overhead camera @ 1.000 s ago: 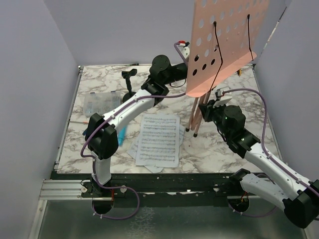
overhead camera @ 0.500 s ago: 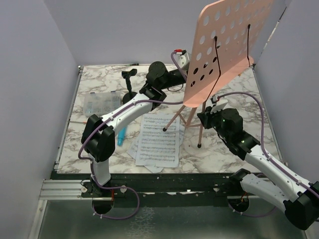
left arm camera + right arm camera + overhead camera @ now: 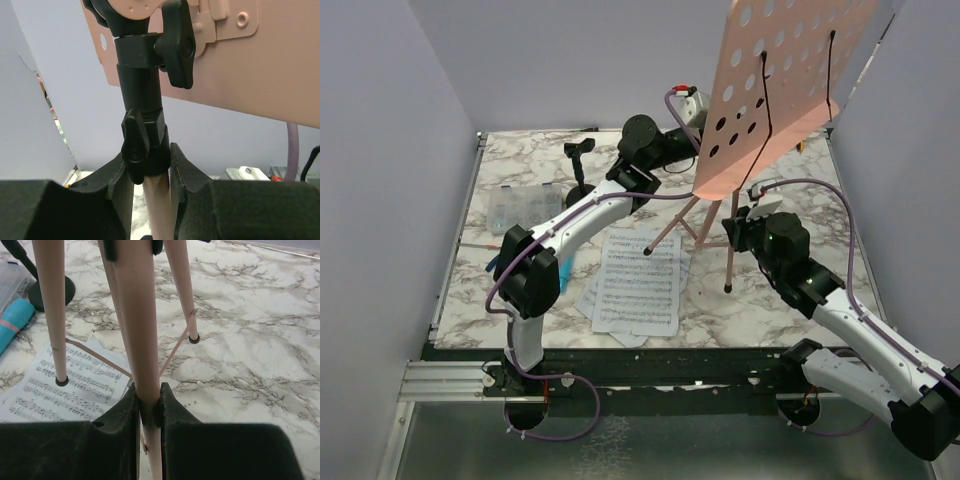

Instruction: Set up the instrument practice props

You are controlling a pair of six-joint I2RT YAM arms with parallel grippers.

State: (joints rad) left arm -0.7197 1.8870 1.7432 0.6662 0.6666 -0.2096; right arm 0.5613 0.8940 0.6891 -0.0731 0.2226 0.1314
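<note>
The pink music stand (image 3: 780, 80) stands upright at the back right, with its hole-punched panel high and its tripod legs (image 3: 670, 232) spread. My left gripper (image 3: 694, 118) is shut on the stand's pole (image 3: 160, 210) just under the black clamp collar (image 3: 142, 100). My right gripper (image 3: 742, 228) is shut on the near tripod leg (image 3: 135, 315). One foot (image 3: 61, 381) appears to rest on the white sheet-music pages (image 3: 640, 280). The blue toy microphone (image 3: 563, 270) lies left of the pages. The black mic stand (image 3: 580, 170) stands at the back left.
A clear plastic compartment box (image 3: 515, 208) sits on the marble table (image 3: 800, 310) at the left. Grey walls close in on the left, back and right. The purple cable (image 3: 820, 185) loops over my right arm.
The tripod legs have spread from folded to open. The panel has swung more upright and shifted right. Both grippers keep their hold on the stand.
</note>
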